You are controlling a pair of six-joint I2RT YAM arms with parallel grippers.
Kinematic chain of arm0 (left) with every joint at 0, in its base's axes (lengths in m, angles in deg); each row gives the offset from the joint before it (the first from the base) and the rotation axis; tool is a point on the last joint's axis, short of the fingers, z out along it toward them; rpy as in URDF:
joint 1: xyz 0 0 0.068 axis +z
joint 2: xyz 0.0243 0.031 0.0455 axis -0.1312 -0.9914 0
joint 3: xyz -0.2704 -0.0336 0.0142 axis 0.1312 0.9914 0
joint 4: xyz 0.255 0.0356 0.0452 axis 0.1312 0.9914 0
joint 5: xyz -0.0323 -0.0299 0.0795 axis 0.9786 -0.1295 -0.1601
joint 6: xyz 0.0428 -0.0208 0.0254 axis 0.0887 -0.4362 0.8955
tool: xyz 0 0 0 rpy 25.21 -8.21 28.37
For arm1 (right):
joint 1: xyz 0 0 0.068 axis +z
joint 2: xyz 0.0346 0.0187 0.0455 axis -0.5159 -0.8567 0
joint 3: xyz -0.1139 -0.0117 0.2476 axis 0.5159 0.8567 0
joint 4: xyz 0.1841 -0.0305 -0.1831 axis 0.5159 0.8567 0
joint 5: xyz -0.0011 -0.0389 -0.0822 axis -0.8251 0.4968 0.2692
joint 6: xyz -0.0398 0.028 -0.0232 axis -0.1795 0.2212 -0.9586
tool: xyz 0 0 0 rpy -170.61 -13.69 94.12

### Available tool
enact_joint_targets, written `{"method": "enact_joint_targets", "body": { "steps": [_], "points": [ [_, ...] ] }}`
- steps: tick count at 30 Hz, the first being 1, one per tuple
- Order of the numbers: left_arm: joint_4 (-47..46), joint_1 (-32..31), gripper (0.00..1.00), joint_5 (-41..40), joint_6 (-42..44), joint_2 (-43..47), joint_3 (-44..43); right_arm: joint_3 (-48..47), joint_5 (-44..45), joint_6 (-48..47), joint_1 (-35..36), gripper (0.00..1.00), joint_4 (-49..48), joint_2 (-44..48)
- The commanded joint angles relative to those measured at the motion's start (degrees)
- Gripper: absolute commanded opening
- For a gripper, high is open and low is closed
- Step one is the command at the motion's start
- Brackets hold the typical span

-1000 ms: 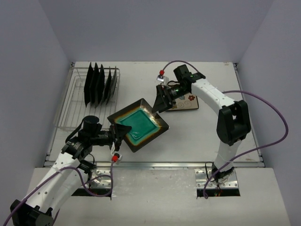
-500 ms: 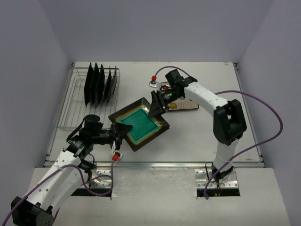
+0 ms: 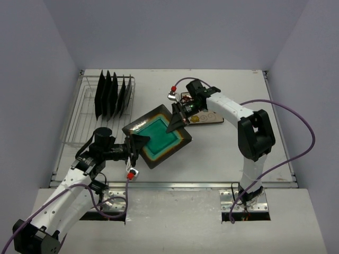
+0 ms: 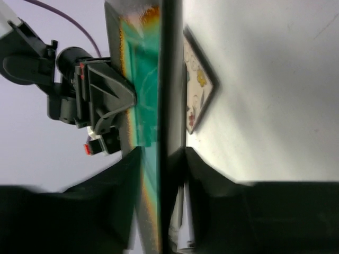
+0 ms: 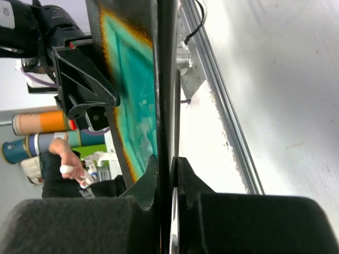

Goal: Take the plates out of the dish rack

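The table [image 3: 212,153] carries the dish rack [image 3: 79,127] at ten o'clock, with dark plates [image 3: 111,95] upright inside. At the centre is the teal plate [image 3: 159,138]. The left gripper [image 3: 140,145] is opening around its eight o'clock edge and the right gripper [image 3: 174,124] pinches its two o'clock edge.

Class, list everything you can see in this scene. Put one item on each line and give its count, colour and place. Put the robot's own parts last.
dish rack: one, silver wire, back left of the table.
racked plates: four or five (they overlap), black, standing on edge in the far end of the rack.
teal square plate: one, teal centre with a brown-orange rim, held above the middle of the table between both grippers.
patterned plate: one, pale with a dark rim, lying flat behind the right gripper.
table: one, white.
cables: one per arm, purple.
left gripper: one, black, opening at the teal plate's near-left edge.
right gripper: one, black, clamped on its far-right edge.
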Motion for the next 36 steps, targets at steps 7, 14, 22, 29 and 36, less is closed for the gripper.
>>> {"method": "enact_joint_targets", "body": {
  "steps": [7,14,22,29,36],
  "points": [
    [-14.35,-0.25,1.0,-3.91,15.21,6.65,-2.96,-0.46,0.44,-3.94,-16.63,0.0,1.14,4.75],
    [-18.03,-0.25,1.0,-19.43,-9.22,9.35,-5.92,-5.12,7.81,-9.17,-33.79,0.0,3.06,2.11],
    [-12.47,-0.25,1.0,-36.9,-40.34,3.74,-17.81,-16.65,12.01,-13.81,-37.79,0.0,5.63,-8.02],
    [-1.06,-0.25,1.0,-46.19,-66.61,-5.42,-31.87,-25.08,6.45,-13.16,-37.83,0.0,7.79,-16.42],
    [1.21,-0.25,1.0,-48.94,-75.19,-5.42,-33.05,-28.74,2.36,-11.22,-37.83,0.0,7.75,-22.2]
  ]
}}
